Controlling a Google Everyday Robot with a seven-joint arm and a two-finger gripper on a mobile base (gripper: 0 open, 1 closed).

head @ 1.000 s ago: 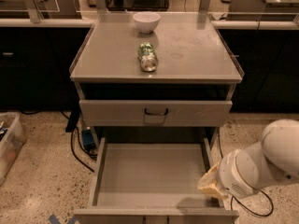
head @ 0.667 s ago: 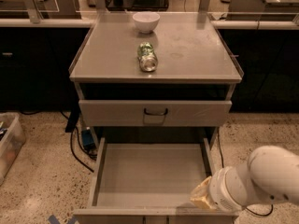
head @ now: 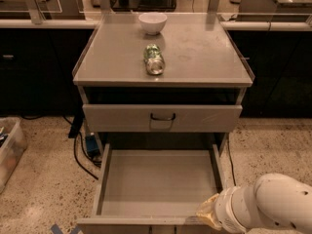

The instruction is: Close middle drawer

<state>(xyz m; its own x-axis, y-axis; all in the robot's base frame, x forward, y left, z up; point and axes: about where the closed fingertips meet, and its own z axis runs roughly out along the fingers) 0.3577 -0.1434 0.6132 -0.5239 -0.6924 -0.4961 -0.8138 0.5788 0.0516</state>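
The middle drawer [head: 156,182] stands pulled far out below the cabinet, a wide grey tray with nothing in it. Its low front panel [head: 141,225] runs along the bottom edge of the view. Above it is the taller-fronted grey drawer [head: 122,118] with a black handle [head: 162,117], pushed in. My white arm [head: 273,206] comes in from the bottom right. My gripper [head: 206,213], seen only as its beige end, sits at the front right corner of the open drawer, over the front panel.
On the cabinet top [head: 204,57] a white bowl [head: 152,22] stands at the back and a green can [head: 154,59] lies on its side. A clear bin [head: 7,150] is on the floor at left. Cables [head: 78,152] run beside the drawer's left side.
My arm has moved left and down, from beside the drawer's right wall to its front right corner. The drawer itself has not visibly moved.
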